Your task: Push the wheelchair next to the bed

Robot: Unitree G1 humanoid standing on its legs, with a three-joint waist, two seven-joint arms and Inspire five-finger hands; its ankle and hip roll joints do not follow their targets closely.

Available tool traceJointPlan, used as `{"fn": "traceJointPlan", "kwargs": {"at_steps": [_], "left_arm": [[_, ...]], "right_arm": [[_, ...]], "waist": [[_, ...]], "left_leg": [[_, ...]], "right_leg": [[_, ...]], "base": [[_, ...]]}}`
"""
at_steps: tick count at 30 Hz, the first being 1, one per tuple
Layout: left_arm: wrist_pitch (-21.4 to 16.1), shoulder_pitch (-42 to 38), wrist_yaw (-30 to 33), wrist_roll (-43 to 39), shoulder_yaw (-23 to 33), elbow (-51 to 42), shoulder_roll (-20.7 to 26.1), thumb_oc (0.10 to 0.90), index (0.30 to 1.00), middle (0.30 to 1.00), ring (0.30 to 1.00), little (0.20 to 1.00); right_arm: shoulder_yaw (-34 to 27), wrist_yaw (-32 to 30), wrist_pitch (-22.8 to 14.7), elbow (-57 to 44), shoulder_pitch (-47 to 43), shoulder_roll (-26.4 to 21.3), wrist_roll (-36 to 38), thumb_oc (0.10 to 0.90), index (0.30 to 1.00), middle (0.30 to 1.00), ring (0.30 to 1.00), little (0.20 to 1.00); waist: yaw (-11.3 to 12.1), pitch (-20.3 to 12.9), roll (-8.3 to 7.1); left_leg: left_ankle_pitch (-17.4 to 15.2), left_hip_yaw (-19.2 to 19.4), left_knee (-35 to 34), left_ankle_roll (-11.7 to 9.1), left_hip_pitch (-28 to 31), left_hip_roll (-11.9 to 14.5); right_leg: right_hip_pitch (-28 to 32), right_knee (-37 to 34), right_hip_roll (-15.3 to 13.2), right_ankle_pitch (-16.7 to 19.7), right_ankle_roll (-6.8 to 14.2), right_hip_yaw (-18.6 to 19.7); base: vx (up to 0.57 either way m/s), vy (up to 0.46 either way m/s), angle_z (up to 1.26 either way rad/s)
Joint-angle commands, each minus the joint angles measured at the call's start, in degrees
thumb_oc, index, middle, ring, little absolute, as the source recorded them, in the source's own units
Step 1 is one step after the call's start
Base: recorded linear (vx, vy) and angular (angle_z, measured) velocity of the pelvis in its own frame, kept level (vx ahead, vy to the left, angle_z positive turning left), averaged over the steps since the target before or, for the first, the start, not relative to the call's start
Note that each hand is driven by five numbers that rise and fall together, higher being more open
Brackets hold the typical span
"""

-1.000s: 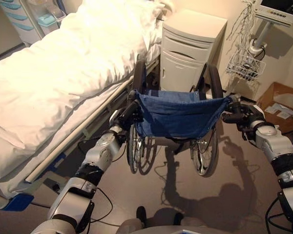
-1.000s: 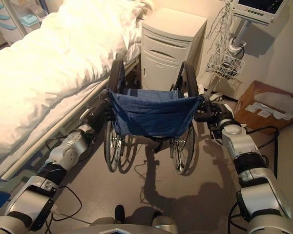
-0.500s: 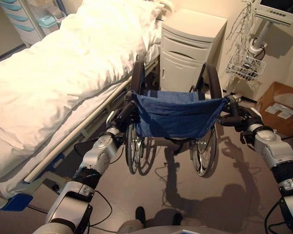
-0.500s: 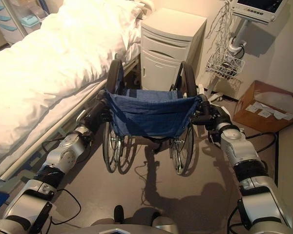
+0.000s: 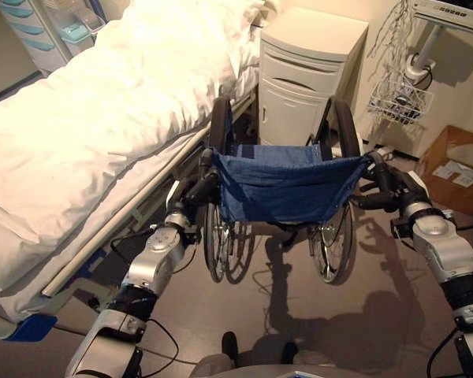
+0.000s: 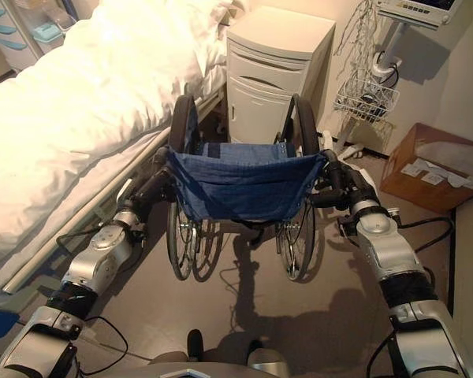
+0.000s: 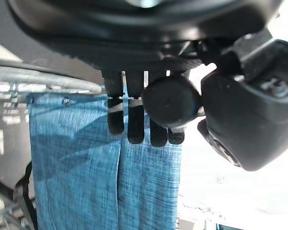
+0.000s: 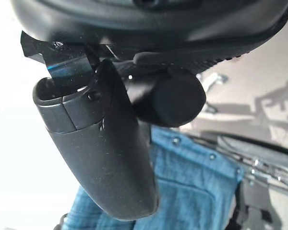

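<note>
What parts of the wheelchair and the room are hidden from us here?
- Wheelchair front wheels and part of the seat: hidden behind its blue backrest in both eye views.
- Bed foot end: cut off by the left eye view's edge.
- Monitor: cut off at the top of the right eye view.
- Papers in the cardboard box: too small to read.
</note>
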Motion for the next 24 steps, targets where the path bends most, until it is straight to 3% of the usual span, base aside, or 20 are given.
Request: {"fn": "traceJointPlan", "kwargs": {"at_steps": [1,6,8,13,16,19,22,24], "left_arm": [[-15.0,2.2,8.7,3.5,15.1,-3.9,6.8,0.800,0.900,0.900,0.900,0.900],[-15.6,8.0,8.8,4.9,17.8,-3.4,4.3,0.800,0.900,0.900,0.900,0.900],[-16.3,11.1,8.6,4.1,18.2,-1.5,2.8,0.800,0.900,0.900,0.900,0.900],[-18.2,13.1,8.2,2.1,18.0,0.2,1.3,0.800,0.900,0.900,0.900,0.900],[-19.1,13.8,7.5,0.9,17.7,0.9,0.6,0.800,0.900,0.900,0.900,0.900],[-19.9,14.5,7.6,1.1,17.6,1.3,-0.1,0.800,0.900,0.900,0.900,0.900],[-20.6,14.3,7.7,1.4,17.2,2.6,-0.3,0.800,0.900,0.900,0.900,0.900],[-20.4,14.0,7.8,1.3,17.0,2.7,0.1,0.800,0.900,0.900,0.900,0.900]], "right_arm": [[-6.2,-7.3,-5.5,-3.1,-1.5,-3.5,-6.1,0.800,0.900,0.900,0.900,0.900],[-9.9,-15.4,-6.1,-5.7,1.6,-2.6,-9.6,0.800,0.900,0.900,0.900,0.900],[-13.6,-24.5,-8.7,-6.3,4.1,-1.7,-13.9,0.800,0.900,0.900,0.900,0.900],[-18.1,-35.4,-10.2,-5.5,7.1,-0.7,-16.0,0.800,0.900,0.900,0.900,0.900],[-20.4,-41.8,-12.5,-4.3,9.4,0.8,-12.7,0.800,0.900,0.900,0.900,0.900],[-23.0,-46.0,-16.1,-3.6,11.5,3.6,-4.3,0.800,0.900,0.900,0.900,0.900],[-25.8,-45.8,-22.3,1.5,13.2,7.8,4.3,0.800,0.900,0.900,0.900,0.900],[-25.8,-45.3,-22.9,3.7,13.5,9.0,5.9,0.800,0.900,0.900,0.900,0.900]], "waist": [[5.0,-6.5,-1.46],[5.5,-6.2,-1.34],[5.6,-6.1,-1.13],[5.4,-6.1,-0.55],[5.3,-6.1,-0.25],[5.1,-6.0,0.04],[5.1,-5.9,0.24],[5.1,-5.7,0.27]], "left_leg": [[-6.4,5.0,1.8,-2.9,3.8,-1.4],[-6.6,5.1,1.7,-2.8,3.9,-1.2],[-6.8,5.2,1.6,-2.6,4.0,-1.2],[-7.0,5.0,1.5,-2.4,4.2,-1.3],[-7.2,4.8,1.4,-2.3,4.3,-1.4],[-7.2,4.7,1.4,-2.2,4.4,-1.4],[-7.4,4.5,1.4,-2.2,4.5,-1.5],[-7.4,4.3,1.3,-2.1,4.6,-1.6]], "right_leg": [[-1.8,3.2,0.6,-0.6,0.5,1.0],[-1.6,2.8,0.7,-0.5,0.4,1.0],[-1.6,2.9,0.8,-0.6,0.5,1.2],[-1.7,2.9,0.9,-0.6,0.5,1.8],[-1.8,2.9,1.0,-0.6,0.5,2.1],[-1.9,3.0,1.0,-0.6,0.5,2.3],[-1.9,3.3,1.0,-0.7,0.5,2.3],[-1.8,3.4,0.9,-0.7,0.5,2.1]], "base": [[0.00,0.000,0.00],[0.00,0.000,0.00],[0.00,0.000,0.00],[0.00,0.000,0.00],[0.02,0.021,0.04],[0.02,0.016,0.07],[0.02,0.009,0.10],[0.02,0.003,0.06]]}}
